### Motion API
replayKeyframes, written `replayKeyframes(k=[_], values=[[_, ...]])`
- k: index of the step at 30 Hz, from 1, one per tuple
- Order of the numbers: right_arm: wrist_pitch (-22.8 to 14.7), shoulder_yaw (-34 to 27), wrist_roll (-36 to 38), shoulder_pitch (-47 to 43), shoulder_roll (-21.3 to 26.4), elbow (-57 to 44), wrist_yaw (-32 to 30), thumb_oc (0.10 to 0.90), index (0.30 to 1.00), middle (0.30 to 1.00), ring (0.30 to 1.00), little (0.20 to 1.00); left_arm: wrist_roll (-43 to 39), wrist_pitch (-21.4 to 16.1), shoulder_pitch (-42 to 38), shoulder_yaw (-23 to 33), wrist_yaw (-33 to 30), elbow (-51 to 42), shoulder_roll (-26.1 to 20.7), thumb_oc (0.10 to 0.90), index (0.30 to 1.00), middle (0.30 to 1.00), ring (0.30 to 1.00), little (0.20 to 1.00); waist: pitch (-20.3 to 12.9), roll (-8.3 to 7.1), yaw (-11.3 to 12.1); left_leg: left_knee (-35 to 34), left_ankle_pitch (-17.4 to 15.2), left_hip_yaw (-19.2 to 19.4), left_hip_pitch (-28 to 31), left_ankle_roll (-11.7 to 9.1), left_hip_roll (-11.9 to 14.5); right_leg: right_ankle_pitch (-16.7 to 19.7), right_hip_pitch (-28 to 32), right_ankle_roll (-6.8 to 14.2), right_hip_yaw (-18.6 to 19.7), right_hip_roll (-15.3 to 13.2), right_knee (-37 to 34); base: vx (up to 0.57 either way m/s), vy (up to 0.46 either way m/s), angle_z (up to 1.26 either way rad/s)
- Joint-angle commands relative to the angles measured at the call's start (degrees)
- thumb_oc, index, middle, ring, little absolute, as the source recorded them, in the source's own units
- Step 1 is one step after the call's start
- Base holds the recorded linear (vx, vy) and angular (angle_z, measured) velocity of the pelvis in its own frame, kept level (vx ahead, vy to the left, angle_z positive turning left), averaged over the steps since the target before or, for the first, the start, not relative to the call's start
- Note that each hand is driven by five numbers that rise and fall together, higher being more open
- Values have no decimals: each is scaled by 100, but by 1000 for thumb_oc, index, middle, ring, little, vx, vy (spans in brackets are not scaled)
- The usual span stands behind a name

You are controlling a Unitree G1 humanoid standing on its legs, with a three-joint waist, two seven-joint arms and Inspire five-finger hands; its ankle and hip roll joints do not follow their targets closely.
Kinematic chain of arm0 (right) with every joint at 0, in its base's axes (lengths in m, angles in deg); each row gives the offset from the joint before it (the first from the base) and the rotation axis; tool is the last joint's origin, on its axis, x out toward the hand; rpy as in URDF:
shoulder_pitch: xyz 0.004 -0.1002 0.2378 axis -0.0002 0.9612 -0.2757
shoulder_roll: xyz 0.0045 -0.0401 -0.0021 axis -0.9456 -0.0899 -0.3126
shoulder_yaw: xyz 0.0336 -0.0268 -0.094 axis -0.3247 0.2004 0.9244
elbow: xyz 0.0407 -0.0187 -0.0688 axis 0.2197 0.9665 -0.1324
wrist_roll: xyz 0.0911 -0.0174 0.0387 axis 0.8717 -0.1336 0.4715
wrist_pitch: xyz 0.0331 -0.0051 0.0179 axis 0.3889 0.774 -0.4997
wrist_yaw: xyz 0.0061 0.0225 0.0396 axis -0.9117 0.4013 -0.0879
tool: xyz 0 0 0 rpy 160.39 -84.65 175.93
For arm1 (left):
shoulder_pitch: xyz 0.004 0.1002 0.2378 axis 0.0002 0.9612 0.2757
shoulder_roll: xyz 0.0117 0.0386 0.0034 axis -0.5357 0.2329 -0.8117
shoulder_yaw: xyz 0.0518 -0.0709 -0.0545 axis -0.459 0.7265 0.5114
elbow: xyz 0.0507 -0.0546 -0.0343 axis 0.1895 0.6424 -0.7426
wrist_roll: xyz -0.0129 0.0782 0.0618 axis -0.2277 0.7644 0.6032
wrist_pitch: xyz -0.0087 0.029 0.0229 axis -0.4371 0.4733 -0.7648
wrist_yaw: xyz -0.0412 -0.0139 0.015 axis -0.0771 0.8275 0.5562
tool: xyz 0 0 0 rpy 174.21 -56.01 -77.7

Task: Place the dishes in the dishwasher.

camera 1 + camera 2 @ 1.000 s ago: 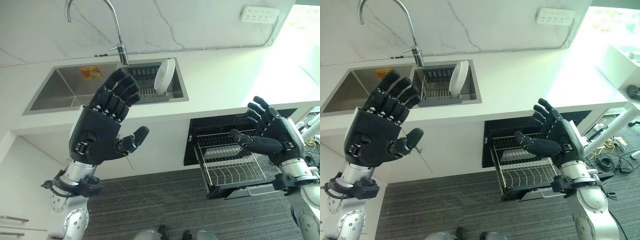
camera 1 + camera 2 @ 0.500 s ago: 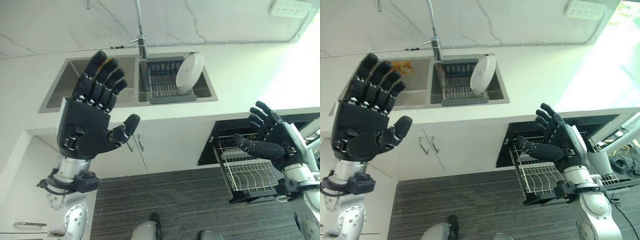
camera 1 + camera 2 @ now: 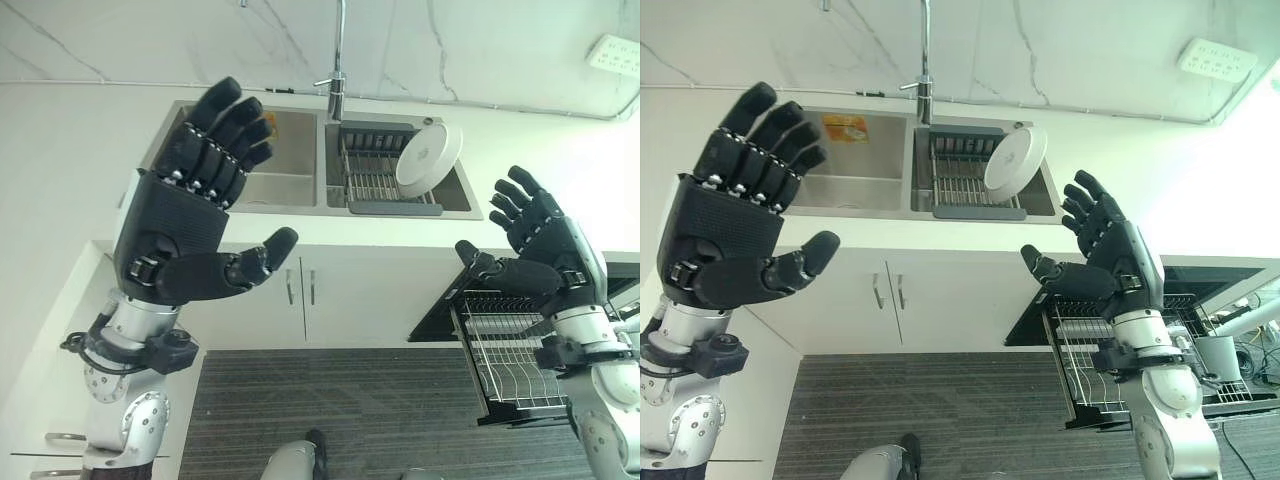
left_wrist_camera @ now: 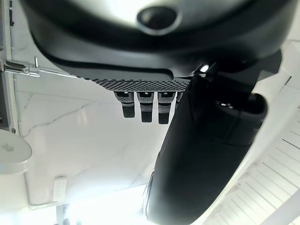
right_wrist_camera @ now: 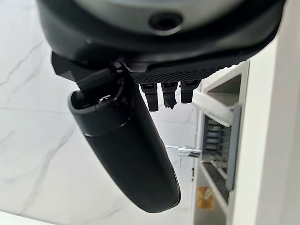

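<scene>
One white plate point(image 3: 428, 158) leans on edge in the drying rack point(image 3: 372, 180) inside the right sink basin point(image 3: 455, 195). It looks stiff, smooth and breakable, probably slippery, so gripping its upper rim seems safest. Two hands, left hand point(image 3: 185, 235) and right hand point(image 3: 540, 250), are raised with fingers spread, holding nothing. One pulled-out dishwasher rack point(image 3: 515, 360) waits below.
</scene>
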Motion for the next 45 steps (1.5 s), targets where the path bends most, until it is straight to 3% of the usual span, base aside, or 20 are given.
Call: replayKeyframes(k=[1, 2, 4, 7, 11, 17, 22, 29, 31, 33, 34, 35, 36, 38, 40, 42, 45], values=[[-801, -309, 279, -430, 205, -413, 68, 800, 900, 900, 900, 900, 62, -365, -403, 53, -79, -658, -179, 800, 900, 900, 900, 900, -267, 91, -65, -390, -384, -459, 572, -542, -28, 470, 283, -132, -595, 687, -1083, 91, -29, -9], [-848, -351, 353, -408, 240, -396, 92, 800, 900, 900, 900, 900, 147, -387, -435, 19, -167, -629, -229, 800, 900, 900, 900, 900, -248, 74, -114, -390, -429, -454, 622, -543, -28, 501, 216, -119, -605, 698, -1468, 58, -70, -16], [-945, -471, 587, -383, 312, -347, 166, 800, 900, 900, 900, 900, 255, -419, -489, -51, -243, -589, -303, 800, 900, 900, 900, 900, -191, -36, -198, -390, -534, -447, 732, -544, -111, 353, -242, -41, -449, 524, -1531, 63, -128, -4], [-947, -581, 629, -386, 298, -328, 247, 800, 900, 900, 900, 900, 233, -221, -545, -132, -328, -630, -296, 800, 900, 900, 900, 900, -172, -106, -370, -390, -738, -632, 927, -499, -332, 690, -1146, 175, 202, 291, -1531, 228, -228, 29], [-851, -632, 678, -283, 342, -393, 300, 800, 900, 900, 900, 900, -49, -113, -335, 14, -241, -702, -258, 800, 900, 900, 900, 900, -257, -122, -320, -390, -836, -679, 1021, -496, -360, 442, -1113, 168, 239, 301, -1531, 225, -221, 15], [-784, -578, 533, -480, 403, -485, 131, 800, 900, 900, 900, 900, -119, -47, -340, -104, -320, -694, -201, 800, 900, 900, 900, 900, -387, -196, -386, -390, -1085, -296, 1383, -554, -55, 387, -826, 193, 23, 238, -1531, 260, -229, 8], [-688, -697, 612, -467, 493, -532, 342, 800, 900, 900, 900, 900, -36, 51, -259, -80, -212, -766, -49, 800, 900, 900, 900, 900, -493, -213, -473, -390, -1152, -243, 1640, -696, 175, 168, -659, 93, -97, 430, -1531, 206, -202, 17], [-680, -736, 676, -380, 493, -654, 369, 800, 900, 900, 900, 900, 73, -87, -94, -39, -120, -754, 86, 800, 900, 900, 900, 900, -598, -200, -519, -390, -1105, -249, 1745, -828, 264, -26, -541, -135, -104, 703, -1531, 132, -189, 2], [-748, -736, 748, -364, 510, -661, 362, 800, 900, 900, 900, 900, 124, -156, -81, -65, -130, -735, 111, 800, 900, 900, 900, 900, -636, -148, -529, -390, -789, -225, 1812, -939, 327, -148, -489, -266, -115, 866, -1531, 101, -186, 2], [-794, -736, 816, -368, 540, -632, 323, 800, 900, 900, 900, 900, 113, -189, -116, -132, -172, -717, 136, 800, 900, 900, 900, 900, -639, -122, -486, -390, -157, -252, 1876, -1047, 329, -284, -398, -405, -93, 1010, -1531, 104, -202, -24], [-776, -708, 864, -396, 560, -567, 330, 800, 900, 900, 900, 900, 169, -216, -172, -203, -233, -697, 199, 800, 900, 900, 900, 900, -590, -182, -394, -390, 431, -295, 1936, -1121, 125, -414, -264, -514, 9, 1041, -1531, 130, -225, -33], [-790, -689, 848, -394, 560, -547, 307, 800, 900, 900, 900, 900, 172, -214, -188, -239, -222, -689, 235, 800, 900, 900, 900, 900, -538, -232, -346, -385, 643, -216, 1798, -1142, 76, -447, -160, -538, 36, 1013, -1531, 107, -161, -22], [-736, -600, 802, -460, 535, -525, 198, 800, 900, 900, 900, 900, 231, -184, -248, -325, -235, -671, 276, 800, 900, 900, 900, 900, -414, -294, -280, -390, 379, -86, 1372, -999, 12, -470, -36, -511, 109, 977, -1531, 38, -7, -38], [-612, -432, 892, -626, 508, -412, 216, 800, 900, 900, 900, 900, 295, -284, -191, -376, -299, -636, 257, 800, 900, 900, 900, 900, -331, -148, -244, -390, -171, -112, 876, -918, 49, -490, 7, -396, 216, 1132, -1531, 34, 142, -21], [-670, -343, 771, -642, 473, -357, 194, 800, 900, 900, 900, 900, 264, -391, -128, -369, -268, -585, 234, 800, 900, 900, 900, 900, -284, -24, -183, -390, 2, -177, 434, -1080, 209, -588, 112, -372, 255, 1262, -1531, 67, 163, -5], [-706, -309, 776, -683, 501, -349, 5, 800, 900, 900, 900, 900, 337, -413, -232, -470, -314, -552, 273, 800, 900, 900, 900, 900, -280, -11, -102, -390, 202, -232, 118, -1162, 282, -757, 266, -409, 208, 1269, -1531, 70, 156, -14], [-721, -290, 1004, -720, 531, -316, -5, 800, 900, 900, 900, 900, 476, -422, -314, -530, -465, -512, 254, 800, 900, 900, 900, 900, -359, 1, -100, -390, 42, -311, 167, -1070, 212, -818, 291, -366, 159, 1191, -1531, 43, 212, -18]])
